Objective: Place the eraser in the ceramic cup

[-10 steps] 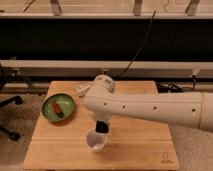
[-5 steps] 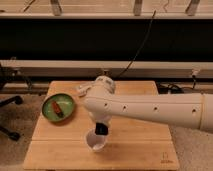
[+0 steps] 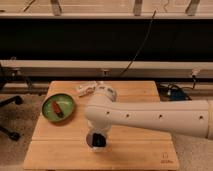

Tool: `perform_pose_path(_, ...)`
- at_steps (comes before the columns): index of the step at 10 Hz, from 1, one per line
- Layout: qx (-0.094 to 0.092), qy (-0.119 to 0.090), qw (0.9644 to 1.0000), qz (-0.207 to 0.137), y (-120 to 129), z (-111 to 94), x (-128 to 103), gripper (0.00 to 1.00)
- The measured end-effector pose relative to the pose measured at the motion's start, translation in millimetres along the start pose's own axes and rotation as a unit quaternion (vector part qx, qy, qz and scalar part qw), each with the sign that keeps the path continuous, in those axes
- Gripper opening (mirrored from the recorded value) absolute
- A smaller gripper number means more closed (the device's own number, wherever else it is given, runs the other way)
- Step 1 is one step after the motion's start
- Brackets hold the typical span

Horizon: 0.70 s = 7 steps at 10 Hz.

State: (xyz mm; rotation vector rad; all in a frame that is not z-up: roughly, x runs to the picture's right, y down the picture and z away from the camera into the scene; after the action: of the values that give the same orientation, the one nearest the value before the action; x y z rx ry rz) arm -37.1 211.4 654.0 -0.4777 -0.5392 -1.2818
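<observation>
The ceramic cup (image 3: 93, 144) is a small whitish-grey cup standing near the front middle of the wooden table (image 3: 140, 152). My gripper (image 3: 99, 136) hangs from the big white arm straight over the cup, well above its mouth. A small black shape (image 3: 99, 141) shows over the cup's mouth under the gripper. It may be the eraser, but I cannot tell it apart from the gripper's tip. The cup's right side is hidden behind it.
A green plate (image 3: 51, 114) with a small red-brown item lies at the table's left. A white lumpy object (image 3: 86, 89) lies at the back edge. The white arm (image 3: 155, 120) spans the table's right half. A chair base (image 3: 7, 131) stands left of the table.
The black shape under the arm has moved across, to over the cup's mouth. The cup, plate and white object have not moved.
</observation>
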Motion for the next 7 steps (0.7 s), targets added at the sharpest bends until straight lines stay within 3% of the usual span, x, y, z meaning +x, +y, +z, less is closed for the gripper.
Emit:
perform_pose_path(2, 0.006, -0.008, 0.9999, -0.004, -1.7, -0.4, -7.2, 0.08)
perform_pose_path(5, 0.007, -0.015, 0.9996, -0.025, -13.5, 0.9, -14.8, 0.36)
perform_pose_path(7, 0.013, -0.019, 0.9990, -0.039, -21.5, 1.3, -17.9, 0.60)
